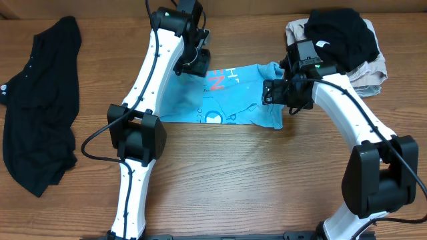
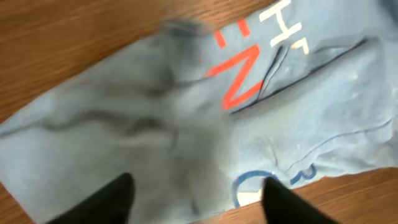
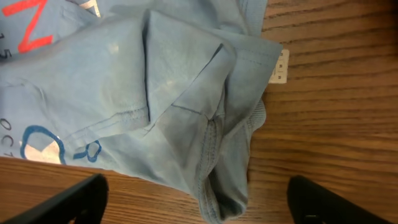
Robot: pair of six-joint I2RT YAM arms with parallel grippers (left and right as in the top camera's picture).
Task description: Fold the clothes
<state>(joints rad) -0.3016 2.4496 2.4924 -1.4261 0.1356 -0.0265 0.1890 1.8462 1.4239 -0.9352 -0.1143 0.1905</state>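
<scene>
A light blue T-shirt [image 1: 230, 100] with white and red-orange lettering lies folded on the table centre. My left gripper [image 1: 195, 65] hovers over its upper left part, open and empty; the left wrist view shows the shirt [image 2: 186, 118] between the spread fingertips [image 2: 196, 202]. My right gripper [image 1: 275, 95] is over the shirt's right end, open and empty; the right wrist view shows the bunched sleeve and hem [image 3: 205, 124] between the wide fingers [image 3: 196, 199]. A long black shirt [image 1: 41, 100] lies at the far left.
A pile of clothes stands at the back right: a black garment [image 1: 340, 37] on top of a beige one [image 1: 370, 67]. Bare wooden table [image 1: 253, 180] lies in front of the blue shirt.
</scene>
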